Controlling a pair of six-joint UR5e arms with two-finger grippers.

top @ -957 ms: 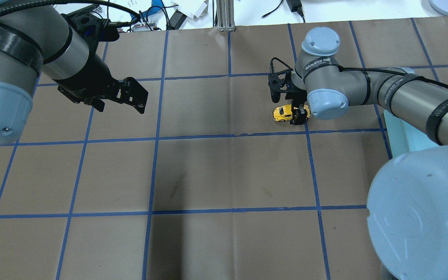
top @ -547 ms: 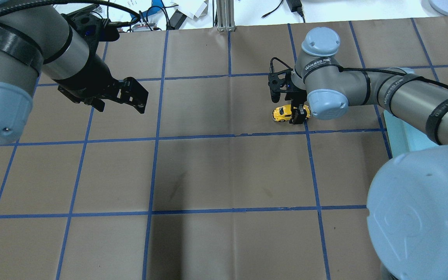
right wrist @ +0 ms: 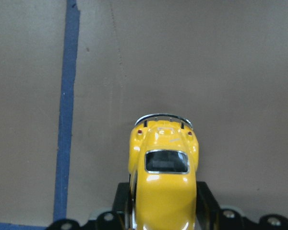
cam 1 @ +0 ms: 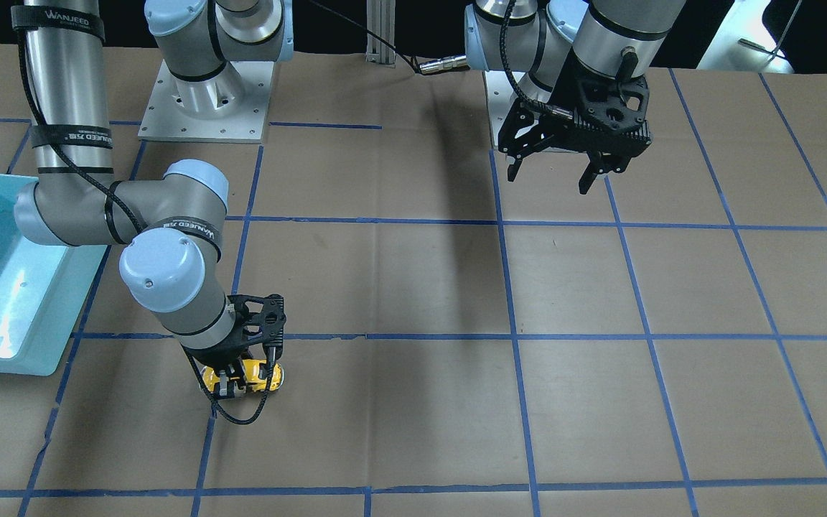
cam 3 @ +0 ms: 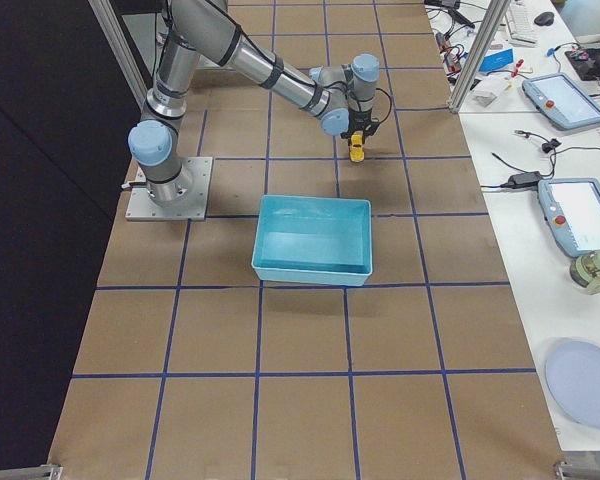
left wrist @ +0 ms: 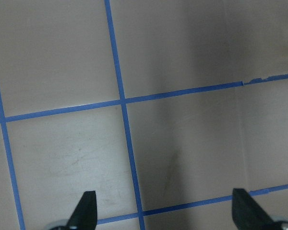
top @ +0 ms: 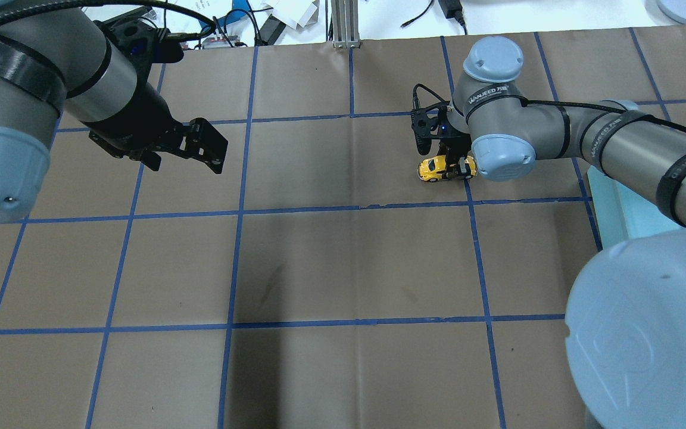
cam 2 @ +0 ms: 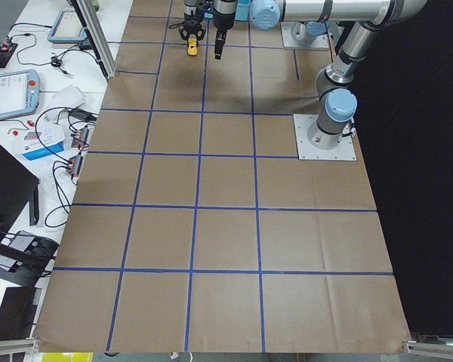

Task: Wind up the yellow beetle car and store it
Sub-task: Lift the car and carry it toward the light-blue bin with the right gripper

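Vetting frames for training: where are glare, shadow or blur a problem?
Right wrist view: yellow beetle car sharp, small highlights on its roof. Front-facing view: glare on the floor of the teal bin. Overhead view: soft shadow band down the table.

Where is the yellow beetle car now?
Overhead view, right half: the yellow beetle car is held in the right gripper, beside a blue tape crossing.

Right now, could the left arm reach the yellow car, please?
Probably not: the right gripper is shut on the car and covers it from above; the open left gripper hangs far across the table.
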